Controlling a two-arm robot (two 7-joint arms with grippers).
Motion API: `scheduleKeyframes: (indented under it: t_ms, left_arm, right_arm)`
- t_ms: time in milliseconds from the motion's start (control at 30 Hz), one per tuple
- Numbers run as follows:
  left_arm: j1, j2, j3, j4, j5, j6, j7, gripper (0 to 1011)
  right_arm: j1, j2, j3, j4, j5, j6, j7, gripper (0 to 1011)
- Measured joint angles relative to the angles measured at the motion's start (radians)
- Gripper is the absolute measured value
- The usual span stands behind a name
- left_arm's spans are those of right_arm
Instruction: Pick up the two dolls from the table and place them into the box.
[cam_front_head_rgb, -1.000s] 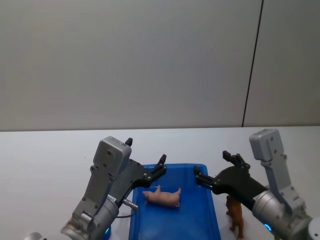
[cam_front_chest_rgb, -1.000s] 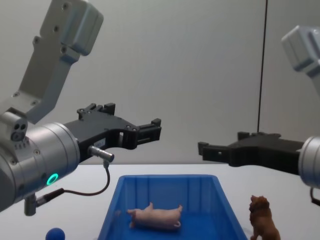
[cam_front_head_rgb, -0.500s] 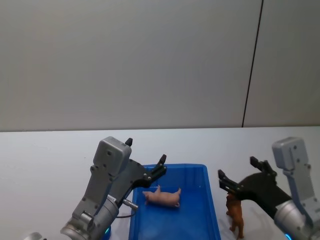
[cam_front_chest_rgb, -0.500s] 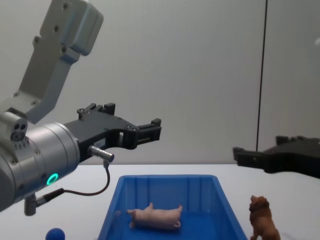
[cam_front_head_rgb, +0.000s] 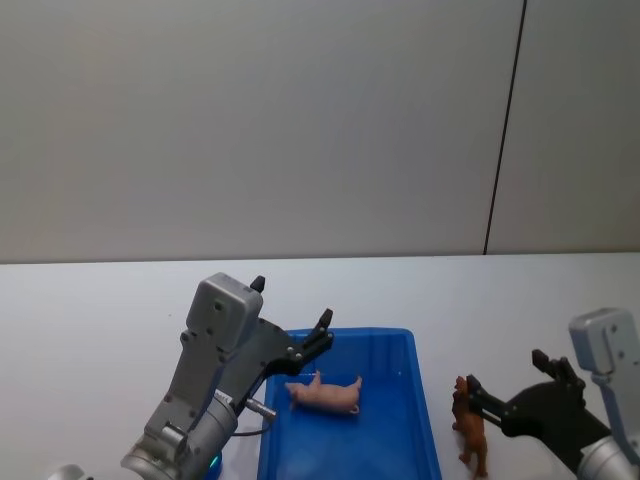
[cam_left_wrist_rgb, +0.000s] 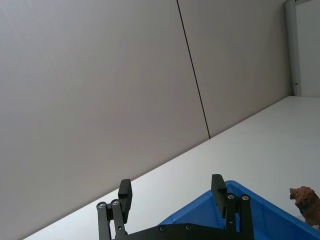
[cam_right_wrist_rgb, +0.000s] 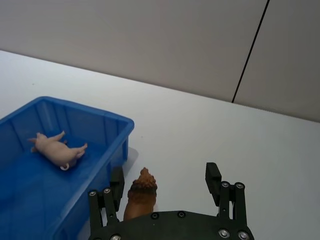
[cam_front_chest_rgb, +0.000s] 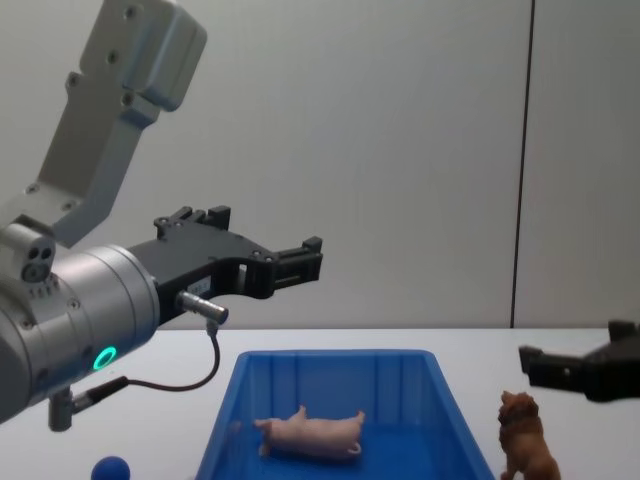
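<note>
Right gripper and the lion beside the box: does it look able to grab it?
Probably yes: the right gripper is open, right by the lion, which stands upright on the table with nothing over it. The box wall is close beside, so clearance there looks tight.

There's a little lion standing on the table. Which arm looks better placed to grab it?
The right. The right gripper is open and close to the lion, which stands beside the box on that side. The left gripper hangs above the box, farther from it.
</note>
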Motion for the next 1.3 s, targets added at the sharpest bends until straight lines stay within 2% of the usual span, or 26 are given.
scheduleKeyframes:
  t_ms: [400,1000,1133,1267,1300]
  left_arm:
    - [0.000,0.000,0.000,0.000,0.000,0.000,0.000,1001]
    - [0.000,0.000,0.000,0.000,0.000,0.000,0.000,1001]
    - [0.000,0.000,0.000,0.000,0.000,0.000,0.000,1001]
    - [0.000,0.000,0.000,0.000,0.000,0.000,0.000,1001]
    - [0.000,0.000,0.000,0.000,0.000,0.000,0.000,1001]
  right_arm:
    - [-0.027,0.006,-0.008,0.030,0.002,0.017,0.027,1001]
    - [-0.013,-0.024,-0.036,0.113,-0.035,0.004,0.066,1001]
    - [-0.007,-0.030,-0.040,0.127,-0.041,0.001,0.067,942]
    - [-0.002,-0.036,-0.042,0.138,-0.047,-0.003,0.066,855]
    - [0.000,-0.038,-0.043,0.142,-0.049,-0.004,0.062,806]
